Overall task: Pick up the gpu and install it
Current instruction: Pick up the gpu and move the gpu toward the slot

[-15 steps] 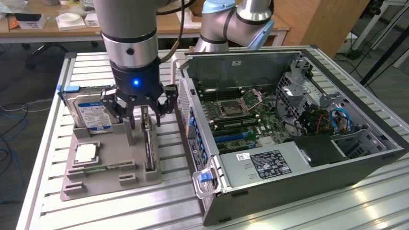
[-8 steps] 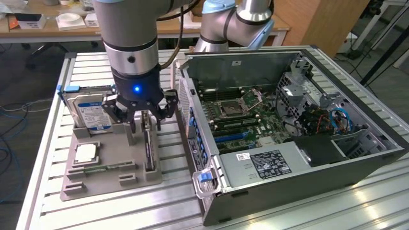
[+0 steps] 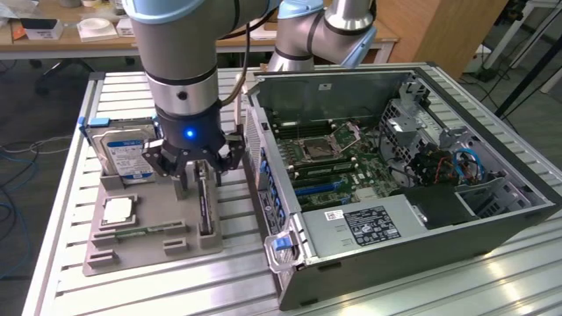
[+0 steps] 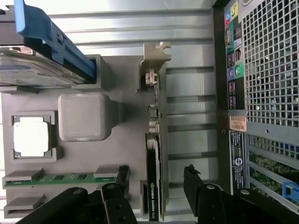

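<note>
1. The hand [image 4: 156, 184] hangs spread, one finger on each side of the gpu [image 4: 153, 154], with gaps showing on both sides.
2. The gpu stands on edge in a slot of the grey holder [image 3: 131, 260] on the tabletop [image 3: 176, 289], just beside the open computer case [image 3: 422, 217].
3. Closing off-centre could tilt the card and jam it in its slot. A finger might also catch the holder wall.

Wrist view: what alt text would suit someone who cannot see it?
An open black claw straddles the gpu without touching it; the card stands on edge in a grey holder. The holder also carries a hard drive, a processor chip and a memory stick, beside a computer case.
</note>
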`<state>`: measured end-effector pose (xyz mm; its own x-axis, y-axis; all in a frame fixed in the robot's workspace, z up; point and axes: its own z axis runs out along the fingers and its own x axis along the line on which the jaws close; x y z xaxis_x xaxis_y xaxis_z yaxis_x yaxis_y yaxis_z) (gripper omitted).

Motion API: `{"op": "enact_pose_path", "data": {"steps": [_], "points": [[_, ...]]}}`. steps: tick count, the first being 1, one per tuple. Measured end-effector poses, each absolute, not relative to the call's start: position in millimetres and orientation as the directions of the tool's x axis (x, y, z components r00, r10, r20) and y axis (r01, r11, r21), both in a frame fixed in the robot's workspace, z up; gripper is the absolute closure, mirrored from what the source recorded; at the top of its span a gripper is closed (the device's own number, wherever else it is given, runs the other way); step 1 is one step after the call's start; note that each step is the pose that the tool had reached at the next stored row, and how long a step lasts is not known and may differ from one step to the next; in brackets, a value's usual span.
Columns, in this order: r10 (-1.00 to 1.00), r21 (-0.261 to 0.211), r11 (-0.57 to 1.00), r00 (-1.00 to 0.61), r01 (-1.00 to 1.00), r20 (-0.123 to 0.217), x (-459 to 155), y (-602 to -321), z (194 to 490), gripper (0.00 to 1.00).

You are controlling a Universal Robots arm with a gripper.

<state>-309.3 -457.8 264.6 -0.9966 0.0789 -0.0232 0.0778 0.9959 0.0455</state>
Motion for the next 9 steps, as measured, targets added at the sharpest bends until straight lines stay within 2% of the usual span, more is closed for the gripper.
{"op": "enact_pose_path", "data": {"steps": [9], "points": [[0.079, 0.045, 0.996, -0.997, 0.078, -0.023, -309, -460, 248, 0.41]]}}
